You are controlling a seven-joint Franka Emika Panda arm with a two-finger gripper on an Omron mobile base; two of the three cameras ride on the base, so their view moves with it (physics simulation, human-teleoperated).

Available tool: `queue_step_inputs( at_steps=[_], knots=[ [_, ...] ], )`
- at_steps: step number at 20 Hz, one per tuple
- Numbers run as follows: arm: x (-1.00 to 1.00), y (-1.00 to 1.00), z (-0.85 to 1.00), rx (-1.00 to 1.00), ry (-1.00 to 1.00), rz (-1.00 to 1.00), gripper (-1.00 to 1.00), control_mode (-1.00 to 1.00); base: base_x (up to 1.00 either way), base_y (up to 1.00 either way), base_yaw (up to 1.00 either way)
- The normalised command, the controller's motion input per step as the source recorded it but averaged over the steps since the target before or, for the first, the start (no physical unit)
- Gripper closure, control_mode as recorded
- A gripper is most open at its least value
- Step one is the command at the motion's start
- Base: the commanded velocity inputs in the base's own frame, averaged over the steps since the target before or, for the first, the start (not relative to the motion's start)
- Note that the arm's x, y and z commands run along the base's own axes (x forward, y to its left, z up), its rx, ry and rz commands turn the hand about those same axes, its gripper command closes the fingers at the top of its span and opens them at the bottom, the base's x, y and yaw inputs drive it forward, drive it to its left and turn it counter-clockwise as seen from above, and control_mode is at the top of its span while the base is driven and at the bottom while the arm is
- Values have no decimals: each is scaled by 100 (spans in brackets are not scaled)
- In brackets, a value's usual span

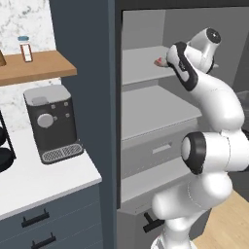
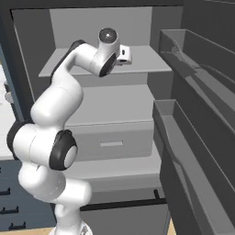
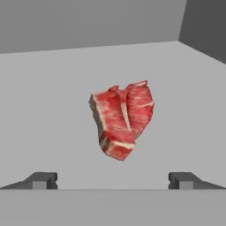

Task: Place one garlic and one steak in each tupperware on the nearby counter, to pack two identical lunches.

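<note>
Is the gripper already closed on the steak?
No, the gripper stands wide open, its fingertips apart and short of the steak lying on the grey shelf.

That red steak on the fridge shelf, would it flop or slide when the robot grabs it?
The steak looks like a thick slab, so it probably sags little. It lies flat on the smooth grey shelf, so a push likely slides rather than rolls it. The open gripper seems wide enough.

Raw red steak (image 3: 122, 120), flat on grey shelf (image 3: 53, 110)
</note>
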Motion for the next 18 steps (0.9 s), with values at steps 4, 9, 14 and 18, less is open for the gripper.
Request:
queue_step_inputs(
  at_steps=[4, 9, 14, 18],
  knots=[
    [42, 0, -4, 0, 0, 0, -100, -100, 0, 0, 0],
    [14, 0, -12, 0, 0, 0, -100, -100, 0, 0, 0],
    [18, 0, -17, 0, 0, 0, -100, -100, 0, 0, 0],
    [30, 0, 0, 0, 0, 0, -100, -100, 0, 0, 0]
  ],
)
